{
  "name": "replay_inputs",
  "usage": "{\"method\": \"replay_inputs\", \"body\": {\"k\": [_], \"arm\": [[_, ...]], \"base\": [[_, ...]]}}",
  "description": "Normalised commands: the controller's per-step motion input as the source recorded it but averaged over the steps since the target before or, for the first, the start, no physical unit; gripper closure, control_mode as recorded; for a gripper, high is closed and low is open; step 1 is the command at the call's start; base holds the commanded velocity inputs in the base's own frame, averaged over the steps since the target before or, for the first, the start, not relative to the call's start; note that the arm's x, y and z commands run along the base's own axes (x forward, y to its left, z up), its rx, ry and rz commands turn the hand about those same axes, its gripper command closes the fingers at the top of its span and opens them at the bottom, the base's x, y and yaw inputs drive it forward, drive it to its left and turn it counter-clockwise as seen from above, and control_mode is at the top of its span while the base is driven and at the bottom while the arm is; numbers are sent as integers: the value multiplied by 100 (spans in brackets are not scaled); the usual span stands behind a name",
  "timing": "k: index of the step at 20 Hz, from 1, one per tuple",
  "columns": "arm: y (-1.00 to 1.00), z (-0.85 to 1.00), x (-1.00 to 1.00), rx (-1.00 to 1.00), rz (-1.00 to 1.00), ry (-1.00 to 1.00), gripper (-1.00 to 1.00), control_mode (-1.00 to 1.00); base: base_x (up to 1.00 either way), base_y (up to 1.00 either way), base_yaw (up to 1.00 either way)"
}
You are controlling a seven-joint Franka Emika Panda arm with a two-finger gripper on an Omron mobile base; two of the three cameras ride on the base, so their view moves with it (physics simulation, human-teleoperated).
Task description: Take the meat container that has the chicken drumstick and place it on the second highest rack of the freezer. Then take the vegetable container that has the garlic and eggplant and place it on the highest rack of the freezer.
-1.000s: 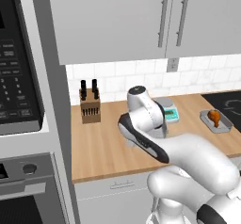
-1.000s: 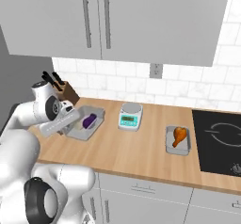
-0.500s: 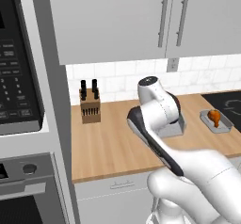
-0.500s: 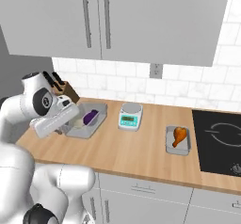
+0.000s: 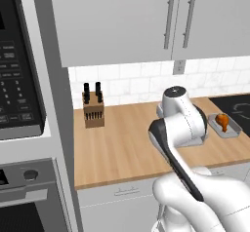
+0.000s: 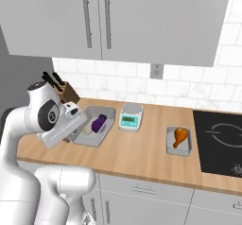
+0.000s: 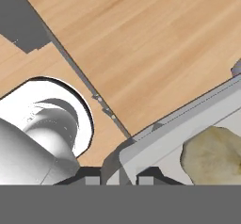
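Moved: my arm has swung right across the left base view over the last second, and the elbow now stands in front of the middle of the counter [image 5: 117,148].
Left base view: the chicken drumstick [image 5: 222,121] lies in its meat container [image 5: 229,132] at the far right, beside the stove and well apart from my arm. The knife block [image 5: 93,110] is at the back left.
Right base view: my claw [image 6: 78,126] sits at the left rim of the vegetable container [image 6: 101,109], which holds the eggplant [image 6: 98,123] and the garlic [image 6: 88,129]. This tray's long axis runs away from me toward the wall. The scale [image 6: 131,116] stands between this tray and the meat container [image 6: 178,151], whose chicken drumstick [image 6: 179,135] is far off to my right.
Hand view: my claw [image 7: 120,173] is pinching the vegetable container [image 7: 188,119] by its wall, one tip on each side, with the garlic [image 7: 212,155] just inside.
Views compared: the pinch is plain from the hand; how both trays lie is plain from the right base.
Judgement: I hold the vegetable tray while the meat tray, due first, waits on the counter.
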Motion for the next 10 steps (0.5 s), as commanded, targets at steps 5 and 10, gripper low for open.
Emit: {"method": "replay_inputs", "body": {"k": [5, 10], "arm": [[0, -1, 0, 0, 1, -6, 100, -100], [0, 0, -1, 0, 1, -3, 100, 100]], "base": [[0, 0, 0], [-16, 0, 6]]}}
